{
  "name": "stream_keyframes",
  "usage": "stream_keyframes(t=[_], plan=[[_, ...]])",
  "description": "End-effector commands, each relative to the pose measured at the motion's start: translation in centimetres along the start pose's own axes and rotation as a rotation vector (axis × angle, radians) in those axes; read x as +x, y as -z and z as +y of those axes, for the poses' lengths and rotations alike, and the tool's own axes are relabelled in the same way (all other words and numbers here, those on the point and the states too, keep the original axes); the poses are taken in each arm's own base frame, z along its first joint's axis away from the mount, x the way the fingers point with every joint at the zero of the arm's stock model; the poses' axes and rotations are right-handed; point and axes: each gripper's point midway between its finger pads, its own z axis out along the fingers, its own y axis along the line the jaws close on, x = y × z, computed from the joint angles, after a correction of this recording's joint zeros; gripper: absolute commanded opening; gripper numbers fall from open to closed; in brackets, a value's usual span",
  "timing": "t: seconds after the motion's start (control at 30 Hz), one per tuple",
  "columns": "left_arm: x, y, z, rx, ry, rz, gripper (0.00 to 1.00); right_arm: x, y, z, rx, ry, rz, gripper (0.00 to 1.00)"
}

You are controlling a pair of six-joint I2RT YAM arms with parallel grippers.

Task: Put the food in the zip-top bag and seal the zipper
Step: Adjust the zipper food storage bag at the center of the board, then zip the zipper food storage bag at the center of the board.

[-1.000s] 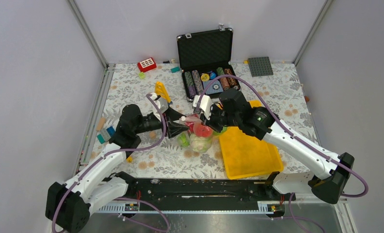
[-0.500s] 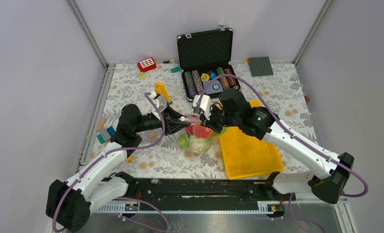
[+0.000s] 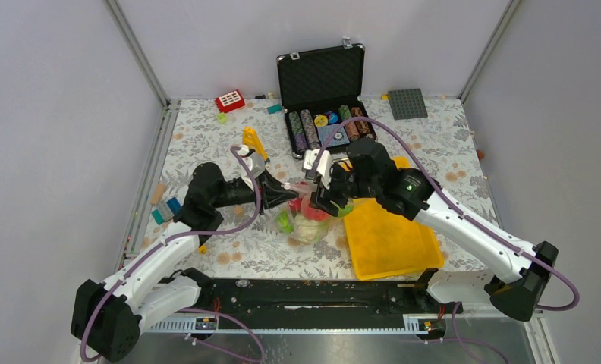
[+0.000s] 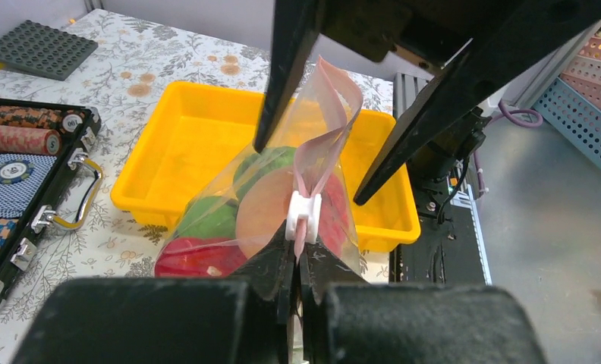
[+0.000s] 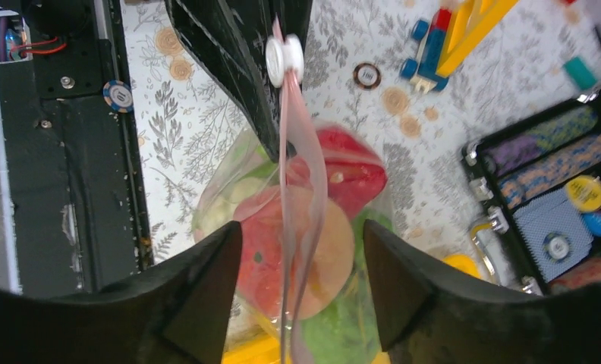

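Left end effector (image 4: 297,254) pinches the zipper (image 4: 313,152) (white slider (image 4: 303,216)); right end effector (image 5: 301,246) spread apart.

The left arm (image 3: 157,262) and right arm (image 3: 472,231) share one build: glossy white shells over the long links, black housings at the joints, and chunky black bases. A purple cable (image 3: 259,199) loops along each arm. A small green light (image 3: 406,184) glows on the right arm's black section. The left gripper (image 4: 297,254) and right gripper (image 5: 301,227) have matte black fingers tapering to wedges.
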Motion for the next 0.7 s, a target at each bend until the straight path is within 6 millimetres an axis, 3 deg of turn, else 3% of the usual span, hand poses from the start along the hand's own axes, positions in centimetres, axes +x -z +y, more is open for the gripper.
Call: stream_keyframes(t=[0.0,0.07,0.2,0.67], plan=[[-2.4,-0.1,-1.2,0.044,-0.100,-0.031,0.00,-4.7,1.8,-0.1,-0.003,0.087,-0.175,0.72],[-2.4,-0.1,-1.3,0.045,-0.101,-0.025,0.00,-6.3,2.0,0.4,-0.034,0.095,-0.240,0.77],[-2.6,0.0,-1.4,0.031,-0.104,-0.027,0.00,-8.3,1.9,2.0,-0.143,0.085,-0.306,0.73],[-2.4,0.2,-1.2,0.000,-0.099,-0.007,0.00,-9.9,-0.7,2.8,-0.271,0.025,-0.300,0.48]])
